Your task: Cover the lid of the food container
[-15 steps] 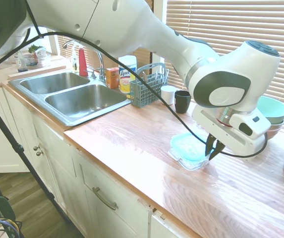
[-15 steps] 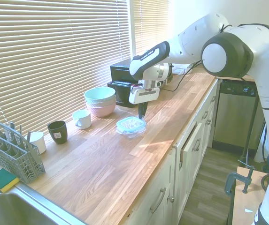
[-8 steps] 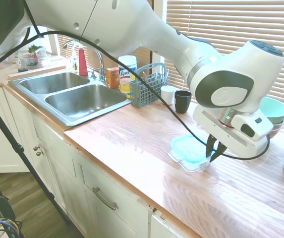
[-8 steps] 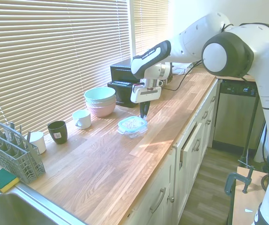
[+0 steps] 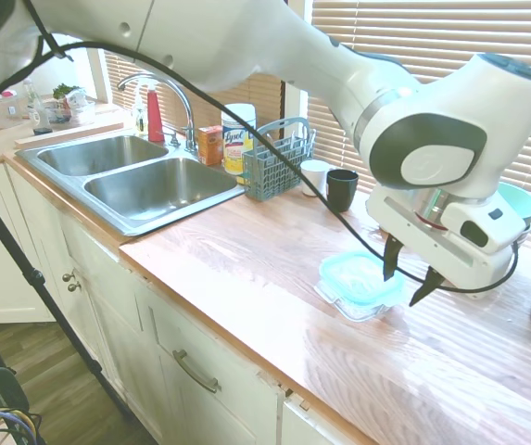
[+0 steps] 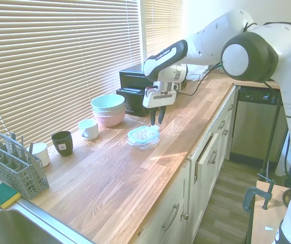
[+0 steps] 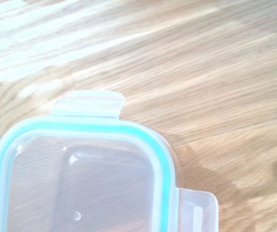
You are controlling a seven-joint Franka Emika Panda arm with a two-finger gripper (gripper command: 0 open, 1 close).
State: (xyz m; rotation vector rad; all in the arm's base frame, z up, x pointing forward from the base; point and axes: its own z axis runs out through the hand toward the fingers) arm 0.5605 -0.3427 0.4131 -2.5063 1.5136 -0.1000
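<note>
Pale butcher-block wood makes up the long surface (image 5: 246, 250) beneath everything, streaked with sunlight from the slatted blinds. The white arm's two dark fingers (image 5: 411, 275) hang spread apart over it, released and holding nothing, their tips clear of any object.

Directly under and slightly to the sink side of the fingers lies the flat rounded-square clear plastic lid with a teal rim (image 5: 358, 275), sitting on top of the small shallow clear food container (image 5: 350, 304) so that the two read as one closed stack. In the second exterior view the lid (image 6: 143, 133) lies just below the fingers (image 6: 155, 119), not touching them. The wrist view shows two corners of the lid (image 7: 80, 179) close up, with two of its clear snap tabs sticking out flat past the teal rim; whether the tabs are pressed down cannot be told.

Behind the fingers, toward the blinds, stand the stacked mint and pink bowls (image 6: 107, 109). Further from the fingers toward the sink are a white mug (image 6: 89, 128), a dark cup (image 6: 62, 143) and a grey plastic cutlery basket (image 6: 16, 170), all well apart from the lid.
</note>
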